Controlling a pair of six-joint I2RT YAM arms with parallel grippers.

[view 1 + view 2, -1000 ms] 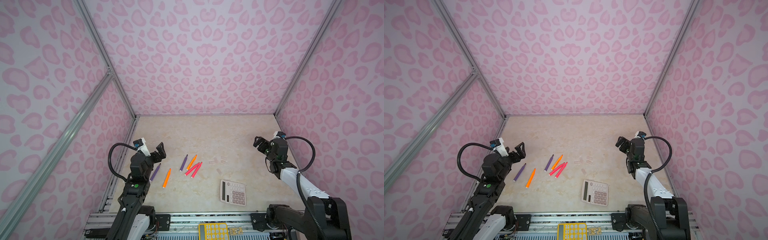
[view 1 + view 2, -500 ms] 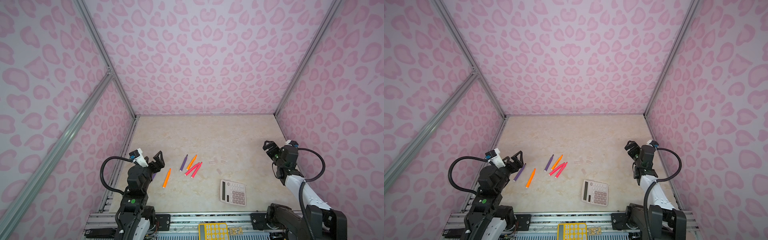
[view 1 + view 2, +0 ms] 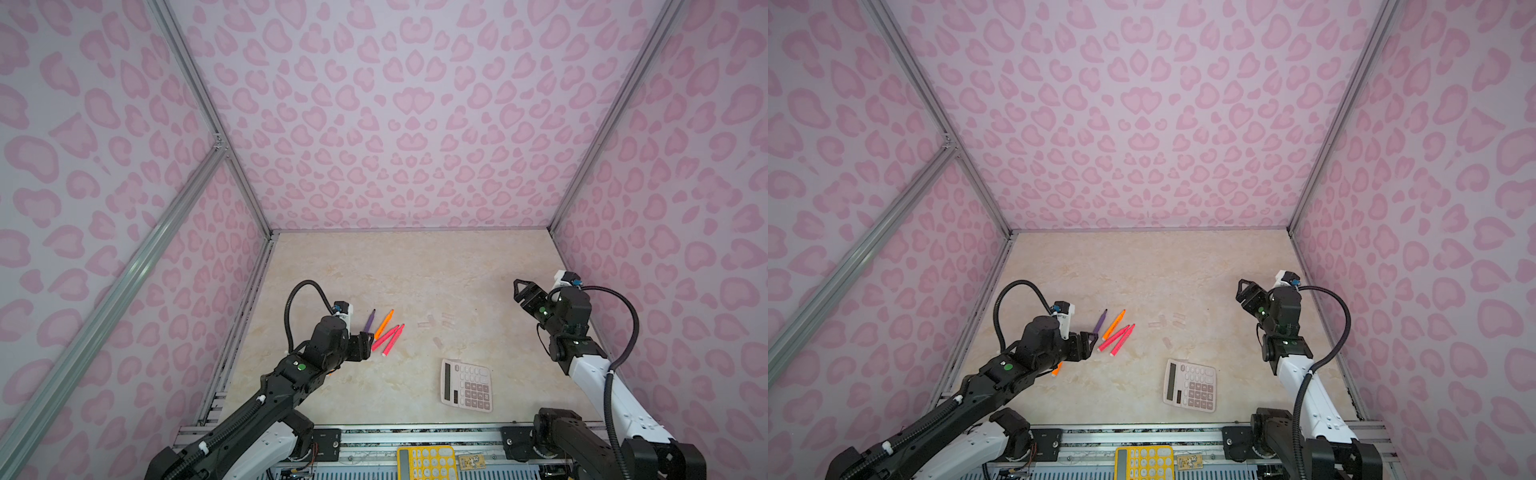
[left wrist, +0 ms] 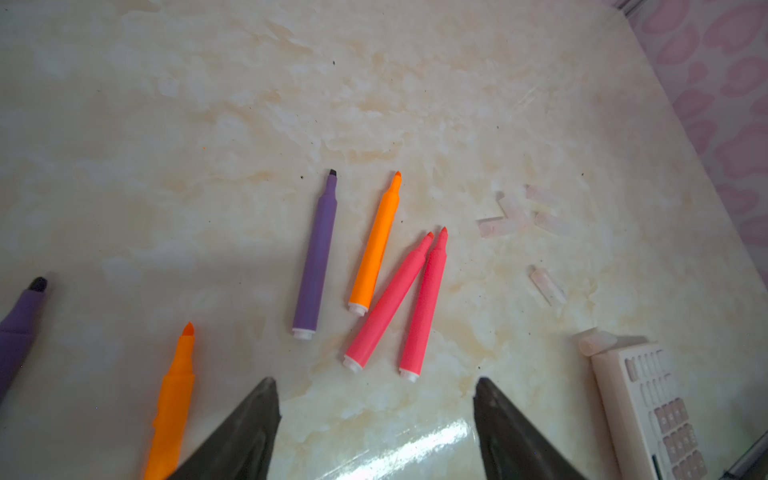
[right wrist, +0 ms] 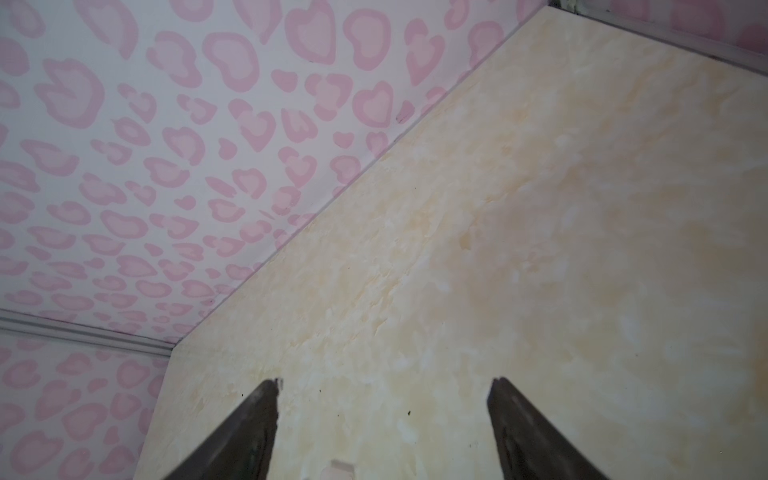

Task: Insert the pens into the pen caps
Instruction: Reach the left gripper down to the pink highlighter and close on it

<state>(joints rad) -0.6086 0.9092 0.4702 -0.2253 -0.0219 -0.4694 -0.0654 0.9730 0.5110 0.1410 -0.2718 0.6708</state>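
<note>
The left gripper (image 4: 376, 380) is hanging with jaws spread, holding nothing. The pens (image 4: 419, 303) are lying just ahead of it, the pen caps (image 4: 515, 212) farther beyond. The right gripper (image 5: 384, 380) is gaping empty, well apart from both.

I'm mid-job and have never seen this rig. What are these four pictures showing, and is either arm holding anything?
A robot with two arms works at a beige table inside pink walls. Two pictures look down from two overhead cameras; the other two come from cameras on the wrists. The left end effector is open just short of six uncapped pens, purple, orange and pink. Small clear caps lie beside them, and a calculator nearer the front. The right end effector is open over bare table. Nothing is held.
</note>
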